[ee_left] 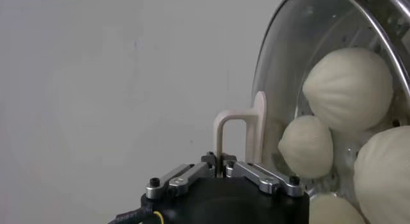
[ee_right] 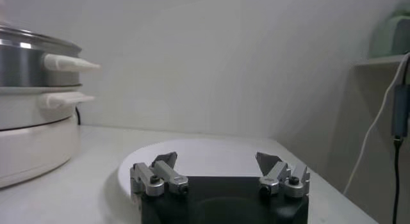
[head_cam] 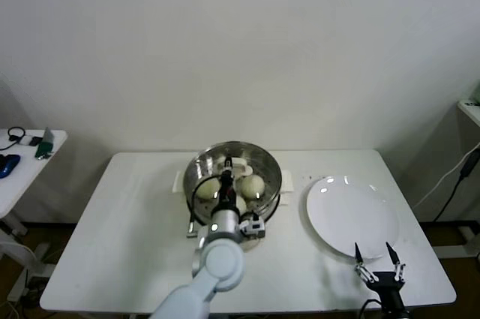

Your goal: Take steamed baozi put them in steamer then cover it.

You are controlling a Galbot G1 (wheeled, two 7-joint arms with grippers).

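Observation:
The steel steamer (head_cam: 264,165) stands on its cream pot base (ee_right: 32,148) at the table's middle back. The clear glass cover (head_cam: 201,167) lies over it, and I cannot tell whether it rests fully on the rim. My left gripper (head_cam: 227,193) reaches from the front and is shut on the cover's cream handle (ee_left: 240,136). Through the glass (ee_left: 301,46) show several cream-white baozi (ee_left: 349,88), (ee_left: 307,145), (ee_left: 384,174) inside the steamer. My right gripper (head_cam: 373,250) hangs open near the front right edge with nothing between its fingers, just in front of the white plate (head_cam: 352,218).
The white plate (ee_right: 211,152) lies bare to the right of the steamer (ee_right: 25,65), whose side handles (ee_right: 70,64) stick out toward it. A small side table (head_cam: 22,161) with cables and gadgets stands at the far left. A shelf and hanging cable (head_cam: 465,165) are at the right.

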